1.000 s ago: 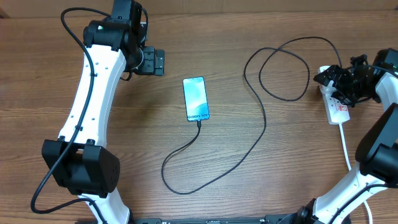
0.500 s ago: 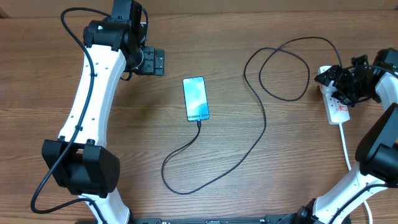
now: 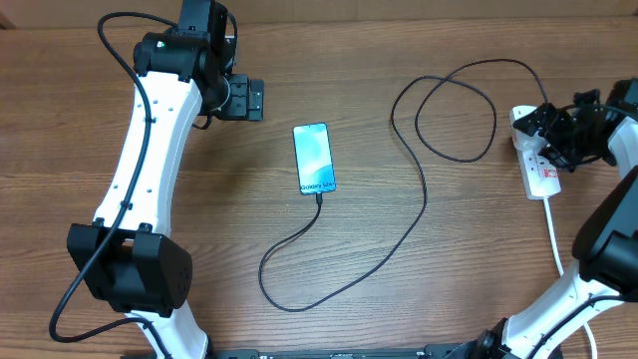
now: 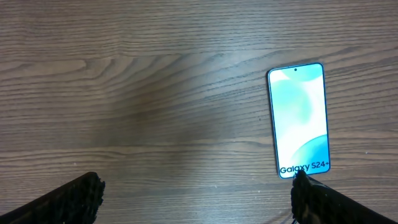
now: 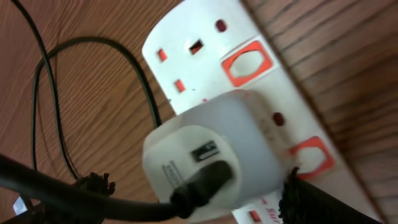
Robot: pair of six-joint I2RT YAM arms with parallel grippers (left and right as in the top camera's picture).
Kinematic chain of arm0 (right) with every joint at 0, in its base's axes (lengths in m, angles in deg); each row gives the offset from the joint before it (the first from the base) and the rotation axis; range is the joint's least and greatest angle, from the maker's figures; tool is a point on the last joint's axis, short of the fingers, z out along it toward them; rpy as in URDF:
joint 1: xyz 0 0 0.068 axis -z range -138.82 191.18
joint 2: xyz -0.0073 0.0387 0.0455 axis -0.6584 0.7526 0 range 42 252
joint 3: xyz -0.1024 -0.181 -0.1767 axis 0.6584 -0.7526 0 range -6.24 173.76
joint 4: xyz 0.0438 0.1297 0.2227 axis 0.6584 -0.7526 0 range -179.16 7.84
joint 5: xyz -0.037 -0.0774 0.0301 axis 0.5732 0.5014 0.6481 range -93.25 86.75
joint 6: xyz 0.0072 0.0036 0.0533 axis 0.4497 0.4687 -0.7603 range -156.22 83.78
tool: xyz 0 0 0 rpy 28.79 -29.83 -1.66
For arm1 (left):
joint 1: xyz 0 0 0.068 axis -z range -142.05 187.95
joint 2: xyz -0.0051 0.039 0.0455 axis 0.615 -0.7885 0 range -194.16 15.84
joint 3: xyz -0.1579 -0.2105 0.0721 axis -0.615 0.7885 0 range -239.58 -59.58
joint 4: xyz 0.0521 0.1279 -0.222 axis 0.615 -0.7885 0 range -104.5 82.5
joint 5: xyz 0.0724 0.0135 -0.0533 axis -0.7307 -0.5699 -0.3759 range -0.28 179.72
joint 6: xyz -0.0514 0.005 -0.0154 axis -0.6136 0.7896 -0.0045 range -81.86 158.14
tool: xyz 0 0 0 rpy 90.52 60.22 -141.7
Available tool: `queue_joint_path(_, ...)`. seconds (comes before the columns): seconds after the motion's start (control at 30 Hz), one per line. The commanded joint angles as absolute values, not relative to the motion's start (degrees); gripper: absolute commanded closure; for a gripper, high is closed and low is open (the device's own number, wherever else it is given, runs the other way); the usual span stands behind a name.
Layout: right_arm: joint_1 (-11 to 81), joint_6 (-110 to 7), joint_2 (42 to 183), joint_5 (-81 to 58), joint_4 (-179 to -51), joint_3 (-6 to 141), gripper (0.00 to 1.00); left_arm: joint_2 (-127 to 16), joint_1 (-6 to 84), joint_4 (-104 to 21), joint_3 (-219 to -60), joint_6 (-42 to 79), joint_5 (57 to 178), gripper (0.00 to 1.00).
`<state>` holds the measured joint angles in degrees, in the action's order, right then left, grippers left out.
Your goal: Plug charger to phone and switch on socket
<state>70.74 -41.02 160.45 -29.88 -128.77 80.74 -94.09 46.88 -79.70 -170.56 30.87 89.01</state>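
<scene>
Right gripper (image 3: 546, 138) hangs over the socket (image 3: 541, 178). Its fingers (image 5: 311, 199) are spread either side of the white adapter (image 5: 211, 149) and grip nothing. Left gripper (image 3: 254, 99) is spread wide too and empty, with the phone (image 3: 314, 158) lying flat just off its right finger.

The charger (image 3: 426, 194) already runs from the phone's bottom edge to the adapter.

Handling:
- The strip looks light and will likely skid on the wood.
- The red switch (image 5: 308, 155) by your right finger is a small stiff rocker. Push it with one fingertip, straight down.
- The cable is limp, so don't snag it.

The right wrist view shows the switches and the seated plug, which the overhead view hides under the gripper. Only the overhead view shows the whole cable run. The left wrist view shows the "Galaxy" screen.
</scene>
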Motion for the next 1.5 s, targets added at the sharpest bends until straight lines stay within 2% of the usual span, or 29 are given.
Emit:
queue_joint_path(0.0,71.59,-41.36,159.19,-28.74,-128.83,83.1,0.09,-94.51,46.97,-79.49,-170.61,31.72,88.66,0.0)
queue_joint_path(0.1,71.81,-41.36,158.4,-28.74,-128.31,83.23,0.09,-94.51,46.97,-79.49,-170.61,31.72,88.68,0.0)
queue_joint_path(0.2,71.79,-41.34,158.29,-28.74,-126.1,83.3,0.03,-94.51,46.97,-79.49,-170.61,31.75,88.66,0.0)
queue_joint_path(0.37,71.05,-40.45,158.33,-27.89,-124.13,83.3,0.0,-94.51,46.97,-79.49,-170.61,31.72,88.66,0.0)
queue_joint_path(1.47,68.23,-40.49,161.94,-25.99,-124.46,82.2,0.0,-94.51,46.97,-79.49,-170.61,31.72,88.66,0.0)
